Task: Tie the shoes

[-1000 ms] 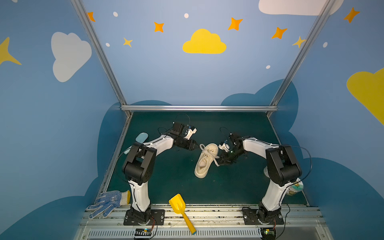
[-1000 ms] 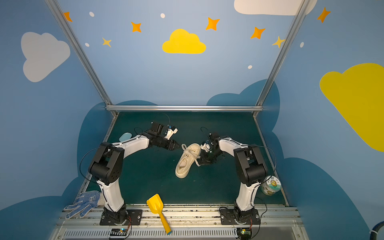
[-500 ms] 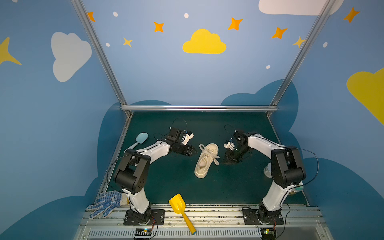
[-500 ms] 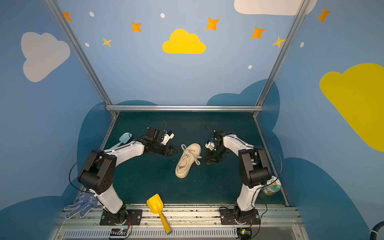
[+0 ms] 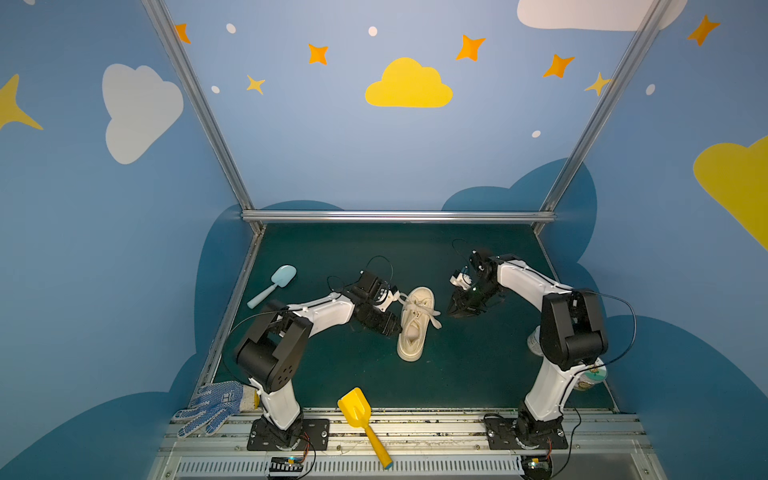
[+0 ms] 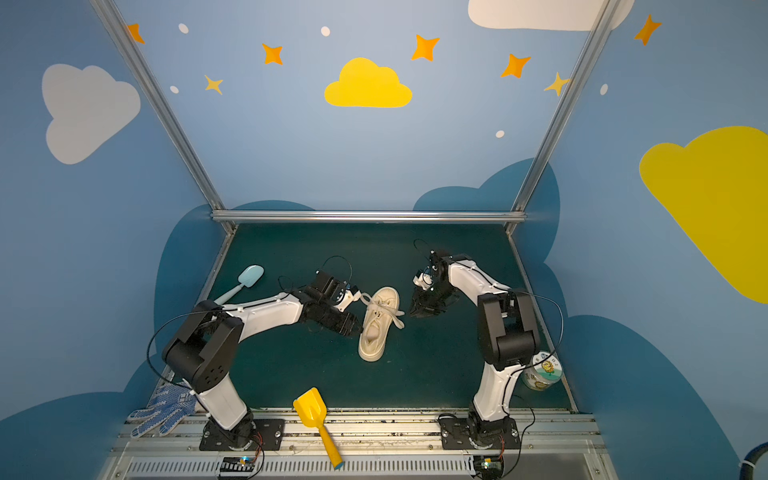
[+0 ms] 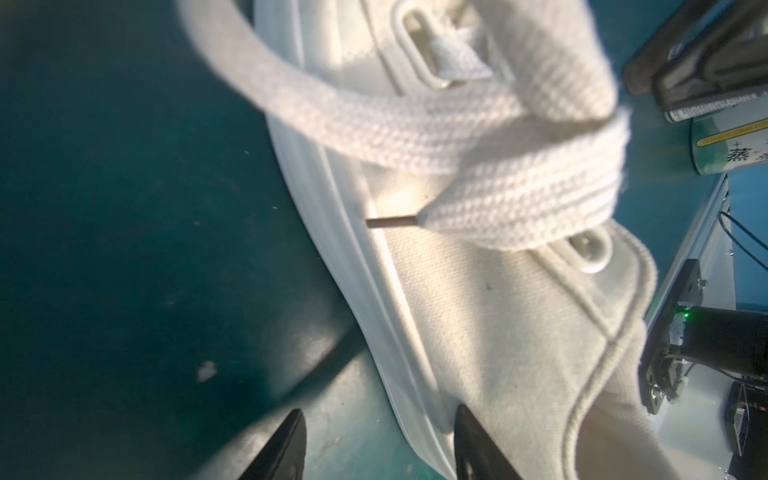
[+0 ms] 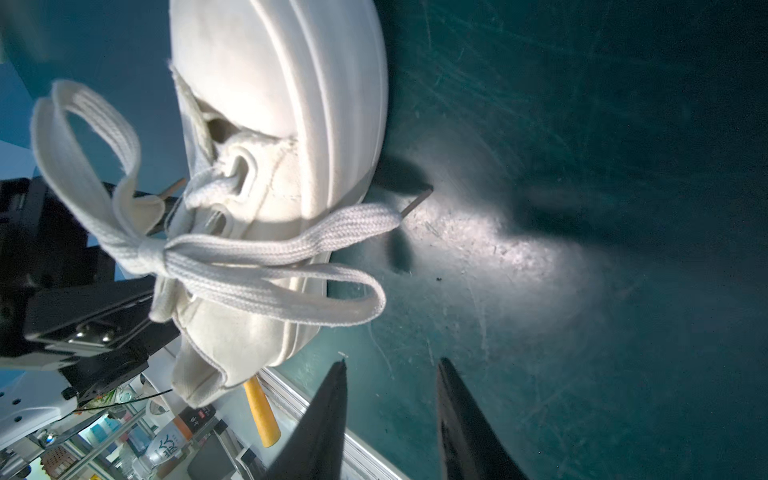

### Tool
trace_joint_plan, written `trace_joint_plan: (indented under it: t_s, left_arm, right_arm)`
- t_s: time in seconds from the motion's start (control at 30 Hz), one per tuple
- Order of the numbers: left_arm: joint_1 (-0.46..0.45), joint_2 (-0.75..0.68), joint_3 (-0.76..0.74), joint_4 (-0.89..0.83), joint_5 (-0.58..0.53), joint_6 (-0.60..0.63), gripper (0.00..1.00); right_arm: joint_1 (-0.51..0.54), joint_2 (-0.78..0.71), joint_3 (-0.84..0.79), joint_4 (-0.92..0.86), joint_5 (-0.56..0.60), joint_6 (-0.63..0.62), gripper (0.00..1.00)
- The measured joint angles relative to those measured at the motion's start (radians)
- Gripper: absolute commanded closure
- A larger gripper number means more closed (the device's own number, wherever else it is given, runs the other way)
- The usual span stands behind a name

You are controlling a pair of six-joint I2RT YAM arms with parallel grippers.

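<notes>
Plainly, the shoe (image 5: 410, 338) stands on its sole near the middle of the green mat (image 5: 332, 374), with its toe toward 12 o'clock and its heel toward 6. Its laces (image 5: 419, 311) are already gathered into a bow over the tongue: two loops and two free ends meeting at a knot (image 8: 160, 255) that looks slack to me.

I judge that only snugging is left. To do it well, I should pinch each loop near its bend and draw the two toward 9 and 3 o'clock together, evenly. I should never pull a free end, since that would undo the bow.

The lace is flat, soft and floppy, with a ribbed weave, and ends in a thin, stiff, dark aglet (image 7: 390, 222). The upper is fine-woven canvas with a stitched collar and oval eyelets. The sole is thick, smooth and grooved along its side.

My left gripper (image 7: 378, 415) sits at the shoe's 9 o'clock, jaws parted and empty. One finger is just beside the sole, and I cannot tell whether it touches. My right gripper (image 8: 391, 365) waits at the shoe's 2 o'clock, clear of it, jaws parted over scuffed mat and grasping nothing.

Farther out, a yellow shovel (image 5: 361, 415) lies at 7 o'clock and a dotted glove (image 5: 212, 405) at 8.
</notes>
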Motion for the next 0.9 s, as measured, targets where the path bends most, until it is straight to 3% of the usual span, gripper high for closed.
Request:
trace_joint_plan:
  t_s: [0.27,0.47,0.9]
  left_arm:
    - [-0.029,-0.006,-0.025,0.04,0.004,-0.038,0.41]
    - [0.034,-0.096,-0.115,0.121,0.041,-0.031,0.35]
    - [0.076,0.038,0.039,0.2,0.244,0.032,0.35]
  right_arm:
    - [0.0,0.031,0.006,0.013,-0.014,0.006,0.63]
    - [0.0,0.022,0.008,0.019,-0.032,0.01,0.62]
    - [0.002,-0.026,0.008,0.019,-0.052,0.013,0.62]
